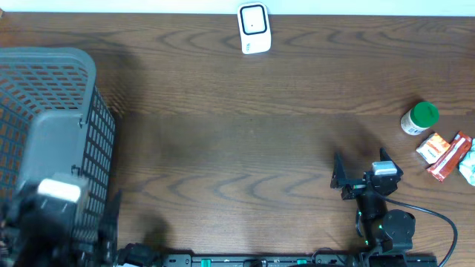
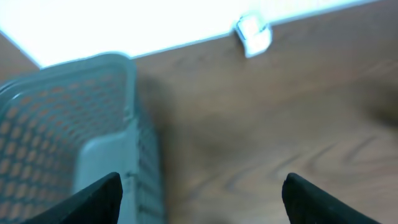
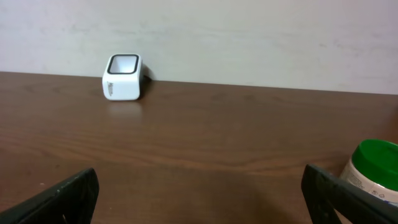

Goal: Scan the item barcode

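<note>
Nearest the lens, the left tool point(image 2: 202, 198) hung above the near right corner of the grey mesh basket point(image 1: 100, 141). Its two dark fingers were spread wide, with nothing between them but basket wall and bare tabletop point(image 1: 237, 133). That tool was moving rather than idle, though no loose goods could be made out inside the basket.

The right tool point(image 3: 200, 190) sat low over the near right part of the tabletop. It was opened as far as it goes, empty, and aimed at the far wall. It probably waited there because the goods to be scanned lay just to its right: a green-capped bottle point(image 1: 420, 119), upright, with small packets point(image 1: 433, 149) beside it on the near side and a pale wrapper point(image 1: 467, 169) at the right edge. None of these was touched by either tool, and no barcode could be read at this size.

The barcode scanner point(image 1: 254, 28), a white block with a dark window, stood at the far edge near the middle, well apart from the goods. Open wood lay between goods and scanner, so nothing blocked that route. The bottle stood closest to the right tool, and the packets crowded its near side.
</note>
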Tool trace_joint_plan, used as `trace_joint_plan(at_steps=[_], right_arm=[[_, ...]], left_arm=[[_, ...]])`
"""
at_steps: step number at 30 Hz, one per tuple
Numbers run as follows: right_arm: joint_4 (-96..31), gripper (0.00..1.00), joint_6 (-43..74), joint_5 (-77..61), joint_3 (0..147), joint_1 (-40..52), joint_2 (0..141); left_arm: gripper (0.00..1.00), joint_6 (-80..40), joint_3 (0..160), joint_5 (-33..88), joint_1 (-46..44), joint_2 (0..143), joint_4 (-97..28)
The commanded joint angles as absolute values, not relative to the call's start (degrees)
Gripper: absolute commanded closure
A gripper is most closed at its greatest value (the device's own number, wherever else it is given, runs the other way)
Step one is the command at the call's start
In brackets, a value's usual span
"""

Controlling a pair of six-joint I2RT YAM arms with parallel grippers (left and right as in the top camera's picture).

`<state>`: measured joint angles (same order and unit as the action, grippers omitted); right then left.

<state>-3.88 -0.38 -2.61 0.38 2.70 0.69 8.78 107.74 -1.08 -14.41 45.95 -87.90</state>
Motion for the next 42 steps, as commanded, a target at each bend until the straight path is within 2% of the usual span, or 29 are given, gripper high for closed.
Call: trace_joint_plan(at_steps=[1, 11, 17, 23, 34, 37, 42], right_arm=[[-4.1, 0.01, 0.6, -2.0, 0.3, 3.6, 0.4], [-4.1, 0.01, 0.6, -2.0, 0.3, 3.6, 0.4], [-4.1, 0.01, 0.6, -2.0, 0.3, 3.6, 0.4], [-4.1, 0.01, 0.6, -2.0, 0.3, 3.6, 0.4], [-4.1, 0.01, 0.6, -2.0, 0.3, 3.6, 0.4], [-4.1, 0.01, 0.6, -2.0, 0.3, 3.6, 0.4], [-4.1, 0.01, 0.6, -2.0, 0.3, 3.6, 0.4]], left_arm=[[0.18, 7.8, 107.7, 11.8, -9.8, 40.8, -85.8], [0.17, 7.9, 101.7, 25.1, -3.8, 24.8, -83.0], [0.18, 11.4, 89.6, 25.9, -1.2, 14.2, -79.4], [0.18, 12.9, 70.2, 25.9, -0.3, 7.1, -60.8], [0.18, 13.9, 29.8, 25.1, -0.3, 5.6, -18.5], [0.17, 13.9, 22.4, 23.0, -0.3, 2.8, -11.7], [0.18, 13.9, 16.6, 19.3, -0.1, 0.3, -10.6]])
